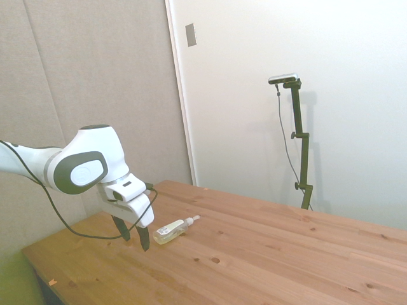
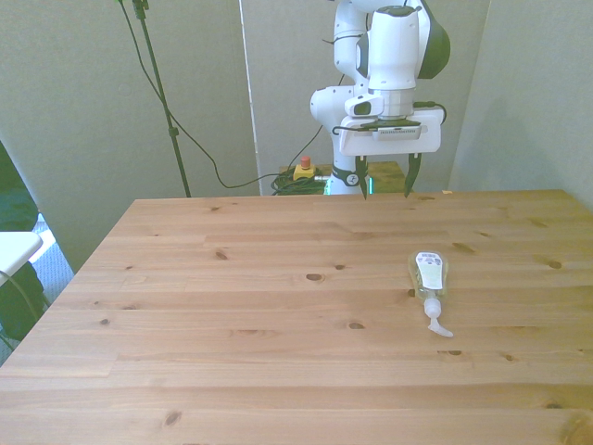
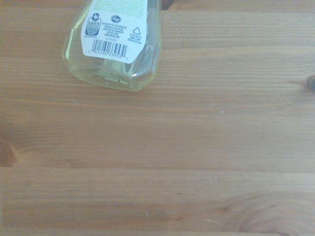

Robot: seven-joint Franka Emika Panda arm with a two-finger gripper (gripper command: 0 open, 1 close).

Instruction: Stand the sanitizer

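1. Sanitizer [image 2: 426, 275] lies flat on its side on the desk [image 2: 278, 324], toward the front view's right, pump pointing away from the arm.
2. Barcode label [image 3: 114, 37] faces up.
3. Tool [image 2: 384, 188] hangs above the desk near the bottle's base, spread wide, holding nothing.

In the wrist view the sanitizer [image 3: 114, 46] is cut off by the picture's edge at 12 o'clock: only its base end and the lower part of a white label [image 3: 114, 34] with a barcode show, and the neck and pump nozzle are out of frame. The small print on that label is too fine to read. In the side view the sanitizer [image 1: 170, 231] is too small to show any label detail, and the arm [image 1: 25, 162] is cut off at 9 o'clock. In the front view the table [image 2: 232, 371] runs off the picture at 6 o'clock.
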